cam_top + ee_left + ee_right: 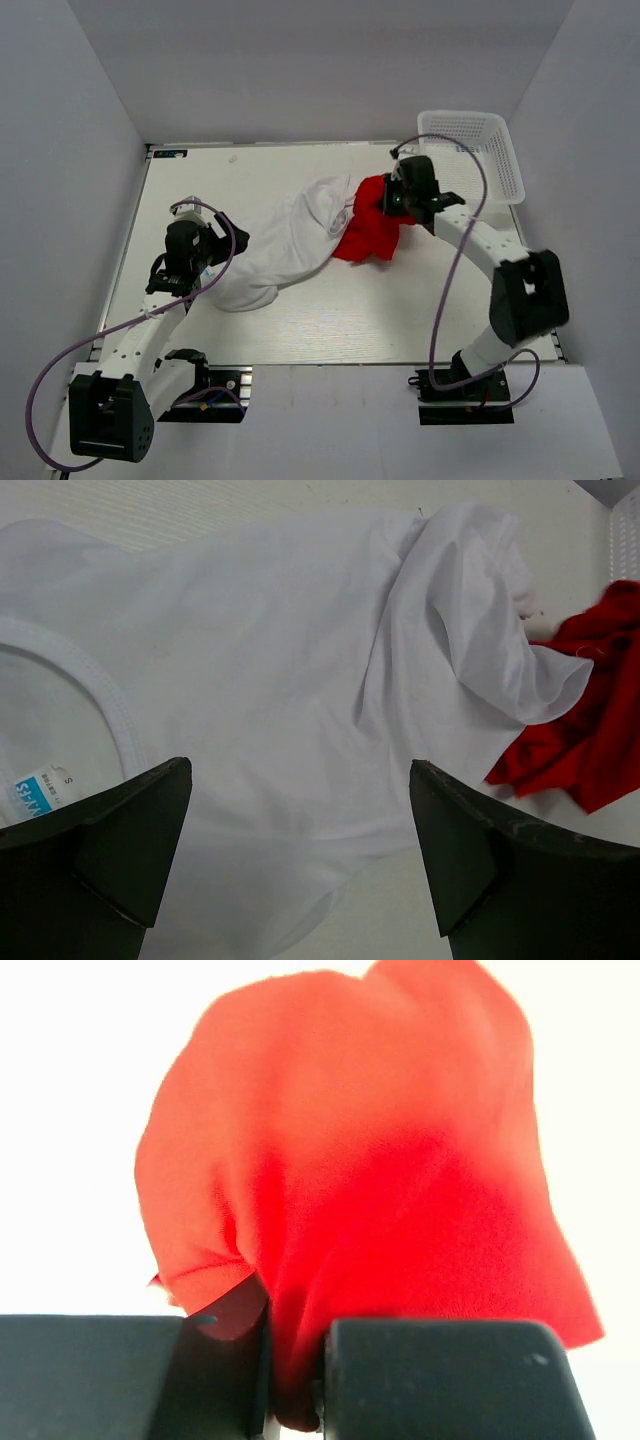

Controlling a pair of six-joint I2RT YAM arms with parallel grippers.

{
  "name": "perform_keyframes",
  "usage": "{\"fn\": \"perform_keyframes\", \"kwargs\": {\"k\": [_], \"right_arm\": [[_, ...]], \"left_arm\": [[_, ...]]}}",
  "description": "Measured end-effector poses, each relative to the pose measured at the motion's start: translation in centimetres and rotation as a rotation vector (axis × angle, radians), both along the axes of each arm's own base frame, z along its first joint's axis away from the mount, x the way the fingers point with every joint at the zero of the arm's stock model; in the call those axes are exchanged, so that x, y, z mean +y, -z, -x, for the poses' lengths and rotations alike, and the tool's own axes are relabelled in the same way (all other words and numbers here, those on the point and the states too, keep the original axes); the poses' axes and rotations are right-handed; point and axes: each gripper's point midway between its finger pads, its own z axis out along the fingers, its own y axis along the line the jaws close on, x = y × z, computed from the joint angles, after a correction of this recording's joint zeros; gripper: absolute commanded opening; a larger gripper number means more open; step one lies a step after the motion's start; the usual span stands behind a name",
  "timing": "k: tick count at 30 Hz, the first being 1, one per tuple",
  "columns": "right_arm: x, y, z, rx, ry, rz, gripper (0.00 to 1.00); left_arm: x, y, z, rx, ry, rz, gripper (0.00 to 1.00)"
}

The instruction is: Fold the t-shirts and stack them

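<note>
White walls close in on three sides of a pale desk [300,335], and both shirts lie crumpled near its middle. The white t-shirt [290,240] sprawls unfolded across the centre-left of the desk, creased and rumpled. Its ribbed collar [100,695] is turned towards the left arm. A small blue-and-white label [40,795] marked S shows inside the neck. The far right edge of the white t-shirt touches and partly overlaps the red t-shirt [368,235]. The red t-shirt is bunched into a tight heap just right of centre.

The left tool [300,770] is at the near-left end of the white t-shirt, by the collar. Its two dark fingers [140,830] are spread wide with cloth showing between them. Nothing is pinched, and I cannot tell whether the fingertips touch the fabric.

The right tool [295,1335] is at the upper right end of the red heap. Its fingers are pressed together on a fold of the red t-shirt. In the right wrist view the red cloth rises in a mound straight out from between them.

A white lattice basket [480,150] stands at the far right corner of the desk, just behind the right arm and apart from both shirts. Purple cables [60,370] loop from each arm down to the bases at the near edge.
</note>
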Motion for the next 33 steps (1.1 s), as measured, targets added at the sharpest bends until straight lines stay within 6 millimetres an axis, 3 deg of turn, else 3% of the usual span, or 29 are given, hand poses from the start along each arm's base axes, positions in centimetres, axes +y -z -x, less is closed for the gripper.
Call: {"fn": "perform_keyframes", "kwargs": {"k": [2,9,11,14,17,19,21,23,24,25,26,27,29,31,33], "right_arm": [[-0.9,-5.0,-0.5,-0.121,0.046,-0.017,0.00],[-6.3,-26.2,-4.0,-0.626,0.289,-0.030,0.00],[-7.6,-29.5,-5.0,-0.700,0.351,-0.011,0.00],[-10.1,-32.7,-7.3,-0.765,0.449,0.037,0.00],[-12.6,-32.6,-10.5,-0.760,0.533,0.092,0.00],[-14.7,-30.3,-12.8,-0.715,0.587,0.135,0.00],[-16.8,-26.7,-15.0,-0.635,0.637,0.167,0.00],[-19.4,-21.5,-16.7,-0.504,0.685,0.200,0.00],[-20.5,-19.3,-17.3,-0.442,0.706,0.207,0.25],[-21.6,-17.0,-17.8,-0.385,0.729,0.208,0.59],[-22.6,-14.5,-18.1,-0.320,0.747,0.208,0.83],[-23.3,-12.3,-18.0,-0.259,0.757,0.208,0.90],[-24.3,-9.2,-17.1,-0.150,0.754,0.206,0.90],[-24.0,-8.3,-16.2,-0.098,0.732,0.184,0.90],[-22.5,-8.7,-15.4,-0.092,0.686,0.140,0.90]], "left_arm": [[0.0,0.0,0.0,-0.002,0.002,-0.001,1.00],[0.1,0.1,0.0,0.001,0.004,-0.017,1.00],[0.1,0.2,0.0,0.003,0.005,-0.019,1.00],[0.4,0.7,-0.1,0.019,-0.010,-0.025,1.00],[1.0,1.3,-0.2,0.060,-0.051,-0.033,1.00],[1.3,1.3,-0.3,0.079,-0.083,-0.027,1.00],[1.5,1.3,-0.3,0.095,-0.111,-0.011,1.00],[1.7,1.7,0.0,0.124,-0.145,0.007,1.00],[1.8,1.9,0.3,0.141,-0.162,0.014,1.00],[2.0,2.2,0.7,0.161,-0.184,0.020,1.00],[2.3,2.5,1.1,0.184,-0.205,0.025,1.00],[2.5,2.8,1.6,0.206,-0.227,0.027,1.00],[3.0,3.7,2.8,0.265,-0.273,0.031,1.00],[3.4,4.6,4.1,0.329,-0.312,0.030,1.00],[3.7,5.5,5.4,0.388,-0.342,0.027,1.00]]}}
